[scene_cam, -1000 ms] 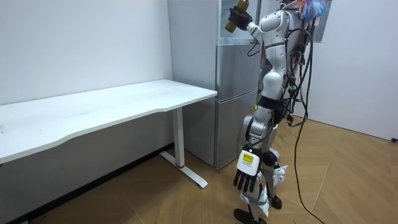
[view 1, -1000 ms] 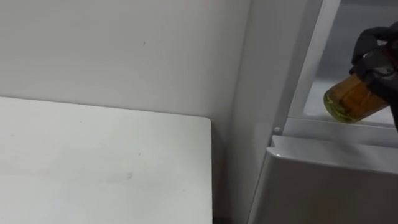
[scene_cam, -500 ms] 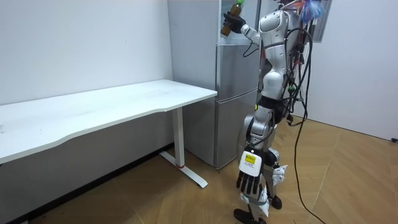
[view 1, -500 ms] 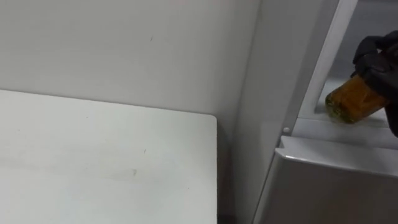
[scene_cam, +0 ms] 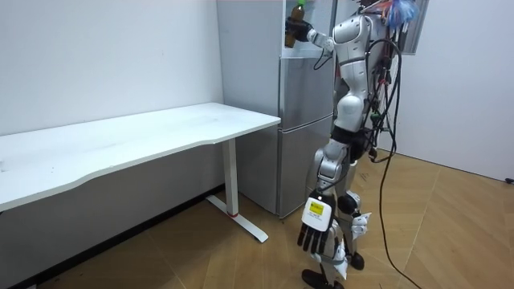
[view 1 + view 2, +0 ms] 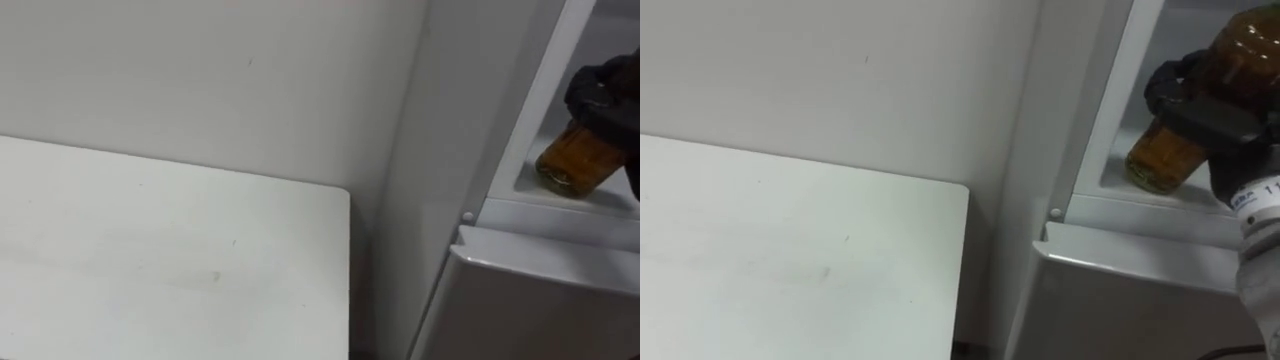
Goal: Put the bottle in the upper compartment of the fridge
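Our right hand [image 6: 1200, 108], fingers clamped on the bottle [image 6: 1158, 158], has moved it deeper into the fridge [image 6: 1108, 120] at two o'clock; we judge release near. Left hand [image 5: 315, 233] hangs, fingers straight.

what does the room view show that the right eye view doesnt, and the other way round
Room view: the robot standing upright at the fridge, its left hand hanging open by its leg, the table down to its legs, the wooden floor. Right eye view: up close, the right hand curled round the tilted amber bottle, whose base is just inside the open upper compartment. Both: the right hand holding the bottle at the upper fridge, the white table, the wall.
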Available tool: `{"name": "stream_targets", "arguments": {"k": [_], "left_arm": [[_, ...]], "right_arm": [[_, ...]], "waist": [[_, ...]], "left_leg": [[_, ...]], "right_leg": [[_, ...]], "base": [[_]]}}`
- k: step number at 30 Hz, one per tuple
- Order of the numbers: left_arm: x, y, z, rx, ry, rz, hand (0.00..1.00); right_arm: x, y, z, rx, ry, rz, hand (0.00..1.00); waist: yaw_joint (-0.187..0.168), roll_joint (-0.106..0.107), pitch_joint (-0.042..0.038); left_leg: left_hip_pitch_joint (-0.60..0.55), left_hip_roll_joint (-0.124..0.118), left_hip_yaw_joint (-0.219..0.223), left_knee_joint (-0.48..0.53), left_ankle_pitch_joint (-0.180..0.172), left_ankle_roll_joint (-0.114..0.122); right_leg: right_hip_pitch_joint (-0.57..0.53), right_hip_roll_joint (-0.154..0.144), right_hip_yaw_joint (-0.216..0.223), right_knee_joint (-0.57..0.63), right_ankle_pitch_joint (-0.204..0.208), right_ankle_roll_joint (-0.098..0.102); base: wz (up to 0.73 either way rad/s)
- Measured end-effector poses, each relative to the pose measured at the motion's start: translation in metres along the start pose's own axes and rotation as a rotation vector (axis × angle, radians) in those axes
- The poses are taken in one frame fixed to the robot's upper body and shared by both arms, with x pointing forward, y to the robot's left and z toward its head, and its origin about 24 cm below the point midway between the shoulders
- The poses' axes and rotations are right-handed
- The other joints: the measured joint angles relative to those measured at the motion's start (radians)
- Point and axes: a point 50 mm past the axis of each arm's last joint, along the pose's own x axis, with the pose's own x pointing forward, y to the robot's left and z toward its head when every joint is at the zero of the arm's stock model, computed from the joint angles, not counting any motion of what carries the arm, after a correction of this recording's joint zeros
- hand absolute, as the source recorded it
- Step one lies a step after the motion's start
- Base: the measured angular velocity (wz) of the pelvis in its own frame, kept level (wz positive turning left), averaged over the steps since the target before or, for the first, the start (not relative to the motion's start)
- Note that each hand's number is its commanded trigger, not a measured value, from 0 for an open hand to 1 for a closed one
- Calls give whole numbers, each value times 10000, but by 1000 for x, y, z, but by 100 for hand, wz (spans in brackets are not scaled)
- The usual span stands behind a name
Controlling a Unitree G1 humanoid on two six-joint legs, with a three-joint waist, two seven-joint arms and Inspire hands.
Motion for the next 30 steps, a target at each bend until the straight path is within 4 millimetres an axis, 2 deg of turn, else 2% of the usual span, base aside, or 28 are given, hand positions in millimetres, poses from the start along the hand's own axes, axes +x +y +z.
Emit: {"name": "stream_targets", "arguments": {"k": [6, 9, 14, 16, 20, 25, 30], "left_arm": [[0, 3, 4, -72, -225, 133, 0], [-1, 3, 2, -49, -115, 132, 0], [-1, 3, -3, -9, 112, 131, 0], [-1, 4, -2, -13, 73, 146, 0], [-1, 5, 1, -9, -1, 188, 0], [-1, 10, 3, 10, -74, 334, 0], [-1, 11, 2, 28, 0, 345, 0]], "right_arm": [[17, -11, 2, -129, 232, -626, 100], [19, -15, 5, -339, 219, -752, 100], [26, -19, 5, -521, 468, -749, 100], [29, -25, 4, -663, 681, -762, 100], [36, -25, 3, -856, 961, -711, 100], [46, -29, 1, -921, 1552, -943, 100], [49, -28, -2, -959, 1857, -899, 100]], "waist": [[-48, 64, 34], [-97, 128, 27], [-272, 118, 21], [-330, 69, 7], [-402, 0, 8], [-393, -159, -33], [-342, -210, -59]], "left_leg": [[-22, 10, -29, 28, -1, -1], [-29, 10, -32, 10, 1, -3], [-44, 6, -55, 7, 2, -3], [-79, 0, -59, 11, 2, -3], [-84, 1, -62, -7, 2, -3], [-51, -6, -143, -29, 3, -3], [-64, -17, -160, 23, 3, -2]], "right_leg": [[6, -11, -179, -3, -1, 1], [-3, -4, -139, -4, -3, 5], [-5, -6, -138, -3, -7, 10], [-4, -4, -138, 0, -7, 11], [-5, -3, -184, -1, -10, 14], [-11, 0, -188, 0, -10, 14], [-6, -1, -123, 3, -10, 14]], "base": [[0], [0], [1], [5], [0], [1], [3]]}}
